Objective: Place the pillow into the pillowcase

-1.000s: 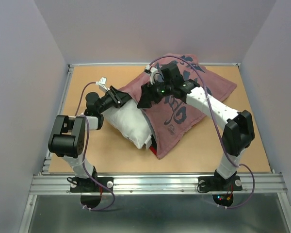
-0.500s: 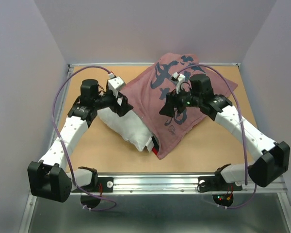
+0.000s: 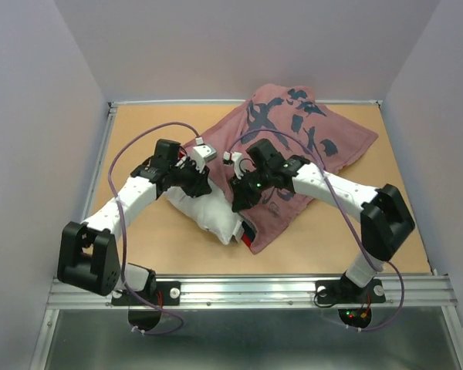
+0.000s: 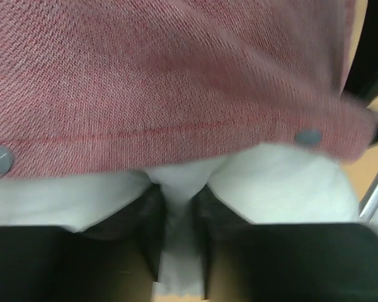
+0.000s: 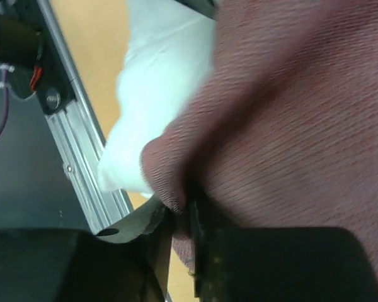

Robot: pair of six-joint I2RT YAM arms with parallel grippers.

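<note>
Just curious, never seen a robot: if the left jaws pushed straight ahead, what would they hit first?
The pillow: the left gripper is pinching a fold of its white fabric in its jaws. Just beyond, probably, comes the pillowcase, its pinkish-red hem.

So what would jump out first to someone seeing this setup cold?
The big pinkish-red pillowcase with dark blue brush characters, heaped across the middle and far side of the tan table. A plump white pillow pokes out from under its near-left edge, only partly covered. Two white-and-black arms meet right there: the left pincer nips the pillow's fabric, the right pincer pinches the pillowcase's edge.
</note>
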